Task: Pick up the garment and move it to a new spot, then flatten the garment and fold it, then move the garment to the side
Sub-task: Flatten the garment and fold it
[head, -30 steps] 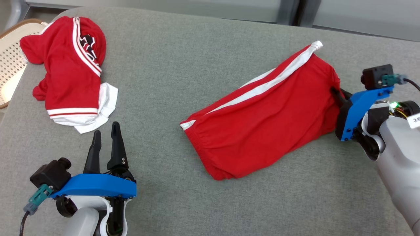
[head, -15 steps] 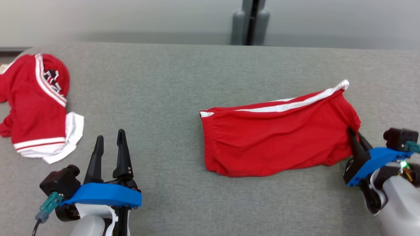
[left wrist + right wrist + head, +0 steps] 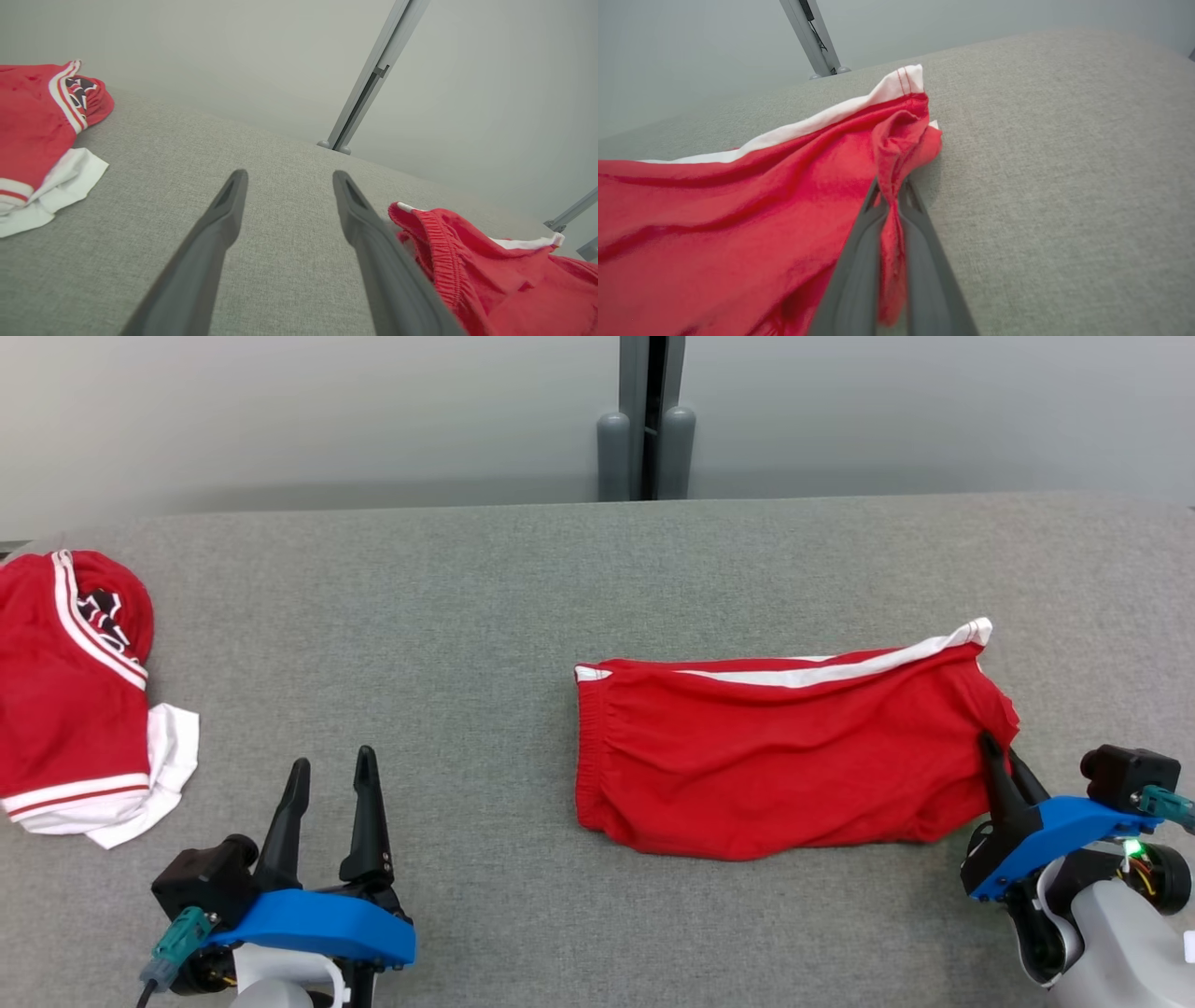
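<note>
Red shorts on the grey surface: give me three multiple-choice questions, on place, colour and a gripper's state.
1. The red shorts lie: A at the robot's left; B at the robot's right; C on the floor.
2. The shorts' side stripe is: A white; B blue; C black.
3. The right gripper is: A open above them; B open, far off; C shut on them.
Answers: B, head view shows them right; A, white band along the upper edge; C, its fingers pinch a bunched corner.
</note>
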`<state>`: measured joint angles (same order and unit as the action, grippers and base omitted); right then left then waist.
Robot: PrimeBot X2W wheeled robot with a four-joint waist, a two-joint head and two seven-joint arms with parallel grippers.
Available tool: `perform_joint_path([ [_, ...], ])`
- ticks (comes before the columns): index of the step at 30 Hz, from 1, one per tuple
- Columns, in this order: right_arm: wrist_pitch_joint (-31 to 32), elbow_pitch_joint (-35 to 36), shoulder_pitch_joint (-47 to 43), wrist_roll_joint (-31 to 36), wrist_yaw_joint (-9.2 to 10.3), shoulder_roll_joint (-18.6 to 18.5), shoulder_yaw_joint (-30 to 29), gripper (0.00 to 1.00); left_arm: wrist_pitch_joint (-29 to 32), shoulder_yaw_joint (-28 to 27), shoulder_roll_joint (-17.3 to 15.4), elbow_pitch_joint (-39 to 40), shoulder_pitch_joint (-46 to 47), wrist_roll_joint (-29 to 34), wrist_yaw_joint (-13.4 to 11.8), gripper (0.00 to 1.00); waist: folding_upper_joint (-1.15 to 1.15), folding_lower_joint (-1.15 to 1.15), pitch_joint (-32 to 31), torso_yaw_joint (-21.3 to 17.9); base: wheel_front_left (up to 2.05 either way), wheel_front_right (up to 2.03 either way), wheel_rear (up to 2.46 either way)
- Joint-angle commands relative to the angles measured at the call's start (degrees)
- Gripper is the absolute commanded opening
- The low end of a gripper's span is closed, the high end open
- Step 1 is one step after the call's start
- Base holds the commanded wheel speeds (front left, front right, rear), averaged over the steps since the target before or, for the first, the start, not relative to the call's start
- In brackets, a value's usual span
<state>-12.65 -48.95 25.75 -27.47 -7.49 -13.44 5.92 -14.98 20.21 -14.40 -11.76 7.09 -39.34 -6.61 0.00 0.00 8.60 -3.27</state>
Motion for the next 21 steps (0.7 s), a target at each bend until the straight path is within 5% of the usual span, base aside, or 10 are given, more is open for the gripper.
perform_joint_path([
  [1, 0.34, 0.64, -1.01, 0.85, -0.01, 0.24, -1.06, 0.00, -0.16, 0.16, -0.45, -0.44, -0.33, 0.63, -0.34, 1.00, 0.00, 0.00, -0.17, 0.44, 0.00, 0.00, 0.00],
  [11, 3.96, 7.35, 1.33, 8.88, -0.01, 3.31, -2.01, 0.00, -0.23, 0.70, -1.73, -2.69, -1.35, 4.18, -2.06, 1.00, 0.00, 0.00, -1.97, 2.79, 0.00, 0.00, 0.00],
  [21, 11.10, 15.56, 4.48, 14.19, -0.01, 8.96, 9.24, 0.00, -0.27, 0.09, -0.66, -3.55, -2.72, 5.55, -1.98, 1.00, 0.00, 0.00, -2.41, 4.89, 0.00, 0.00, 0.00],
])
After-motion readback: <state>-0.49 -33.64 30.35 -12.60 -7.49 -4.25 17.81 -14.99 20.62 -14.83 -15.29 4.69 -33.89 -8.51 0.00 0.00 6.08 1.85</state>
